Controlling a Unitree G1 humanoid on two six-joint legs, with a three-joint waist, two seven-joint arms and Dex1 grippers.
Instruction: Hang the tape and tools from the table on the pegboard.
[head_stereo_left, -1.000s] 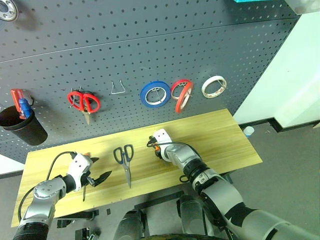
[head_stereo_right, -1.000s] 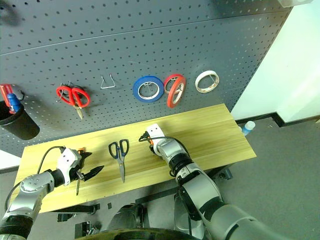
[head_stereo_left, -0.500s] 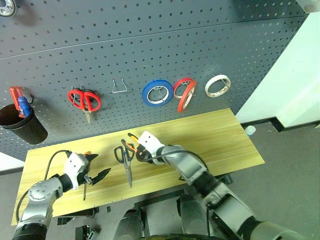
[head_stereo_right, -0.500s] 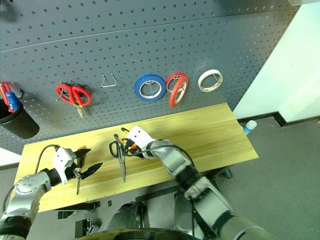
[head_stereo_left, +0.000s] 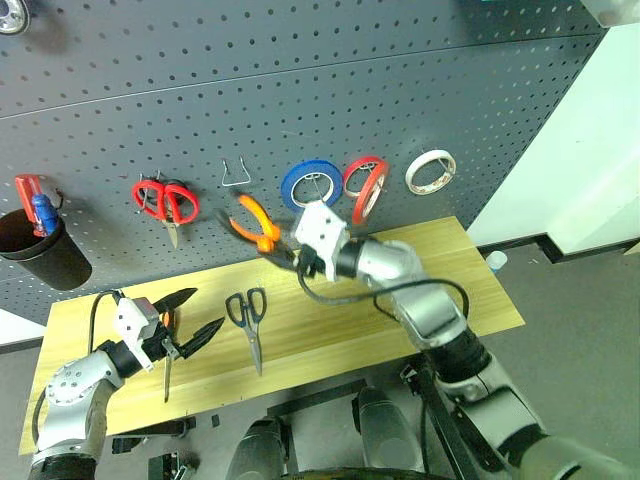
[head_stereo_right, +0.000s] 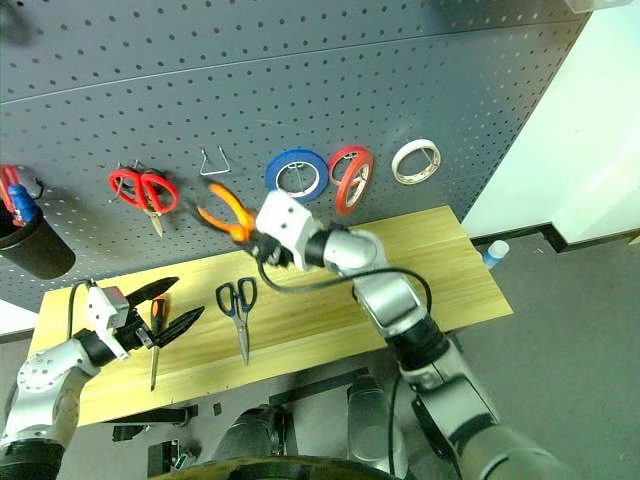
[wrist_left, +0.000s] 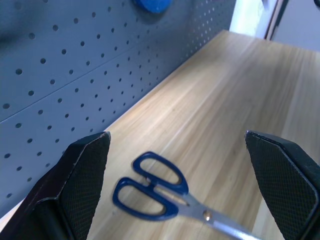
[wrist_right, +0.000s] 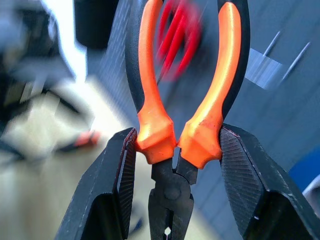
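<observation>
My right gripper is shut on the orange-and-black pliers, held up before the dark pegboard just below an empty wire hook. The right wrist view shows both fingers clamped on the pliers near the joint. Over the left of the wooden table, my left gripper stands open and holds nothing. The slim screwdriver lies under it. Dark-handled scissors lie flat mid-table, scissors also ahead of the left fingers. The red tape hangs on the pegboard.
On the pegboard also hang red-handled scissors, a blue roll and a small whitish roll. A black cup with a red-handled tool hangs at far left. The table's right half is bare wood.
My right gripper has lifted the pliers off the table, swung left and up to the pegboard, and turned level. My left gripper has risen a little, still open.
</observation>
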